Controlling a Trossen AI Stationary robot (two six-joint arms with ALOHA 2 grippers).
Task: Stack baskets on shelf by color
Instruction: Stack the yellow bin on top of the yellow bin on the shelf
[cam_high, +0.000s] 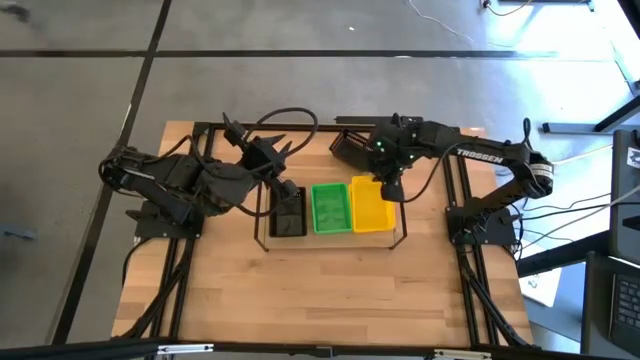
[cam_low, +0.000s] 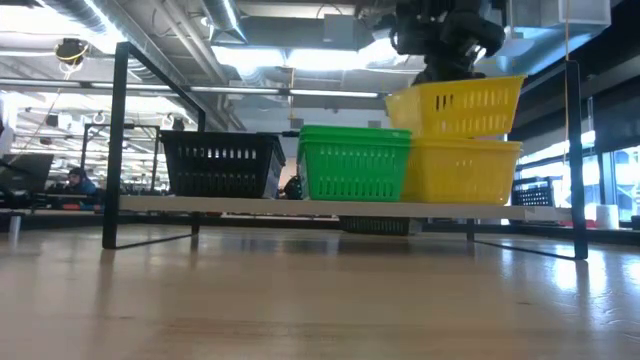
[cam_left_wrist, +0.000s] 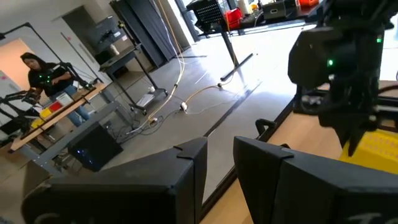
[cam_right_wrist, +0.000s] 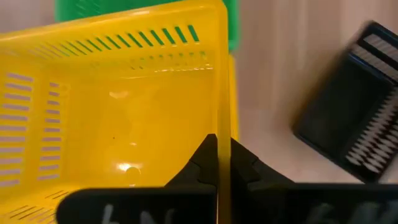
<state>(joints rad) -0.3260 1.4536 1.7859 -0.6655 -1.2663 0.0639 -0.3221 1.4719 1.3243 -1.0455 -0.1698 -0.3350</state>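
The shelf (cam_high: 262, 238) holds a black basket (cam_high: 289, 212) (cam_low: 222, 163), a green basket (cam_high: 331, 207) (cam_low: 352, 160) and a yellow basket (cam_low: 462, 172) side by side on its wood base. My right gripper (cam_high: 389, 186) (cam_right_wrist: 224, 155) is above the yellow one, shut on a second yellow basket (cam_low: 455, 105) (cam_right_wrist: 118, 112). Another black basket (cam_high: 350, 148) (cam_right_wrist: 351, 130) lies on the table beyond the shelf. My left gripper (cam_high: 272, 152) (cam_left_wrist: 219, 163) hovers open over the shelf's far left corner, touching nothing. My right gripper pinches the upper yellow basket by one rim and wall (cam_right_wrist: 224, 127), with one finger (cam_right_wrist: 202, 163) inside the basket and one outside. It comes from above, pointing down. The basket is slightly tilted, and its bottom (cam_low: 450, 134) is level with the lower yellow basket's rim.
Thin black wire uprights (cam_low: 116, 140) stand at the shelf's corners. The black metal frame (cam_high: 195, 128) runs around the tabletop. Bare wood (cam_high: 320, 290) lies on the near side of the shelf. In the left wrist view a person (cam_left_wrist: 43, 74) stands in the room beyond the table.
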